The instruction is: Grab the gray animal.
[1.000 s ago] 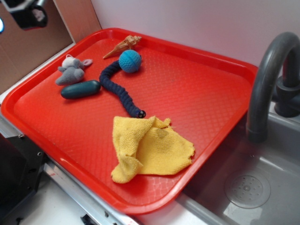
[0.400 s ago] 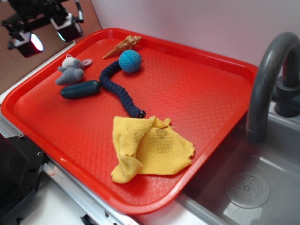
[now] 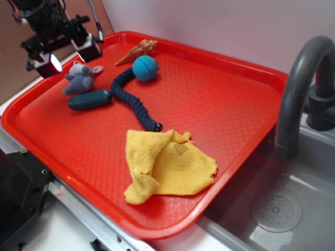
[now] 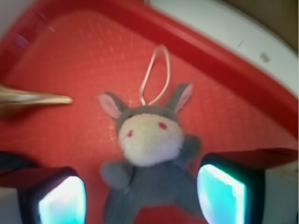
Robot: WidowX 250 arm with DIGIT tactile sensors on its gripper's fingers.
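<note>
The gray animal (image 3: 78, 82) is a small gray plush with a whitish face, pink-lined ears and a thin loop on its head; it lies near the tray's far left corner. In the wrist view the gray animal (image 4: 152, 161) fills the lower middle, lying between my two glowing fingers. My gripper (image 3: 70, 56) hangs open just above and behind it, with one fingertip on each side. From the wrist, the gripper (image 4: 142, 196) straddles the plush's body without touching it.
A red tray (image 3: 220, 94) holds everything. A dark teal capsule (image 3: 90, 99) lies just in front of the plush. A navy knitted snake (image 3: 131, 99), a blue ball (image 3: 145, 68), a shell (image 3: 137, 50) and a yellow cloth (image 3: 167, 164) lie further right. A gray faucet (image 3: 298, 89) and sink stand at the right.
My gripper has come in from the upper left corner, moving right and down until it hangs over the gray animal. The plush and other objects have not moved.
</note>
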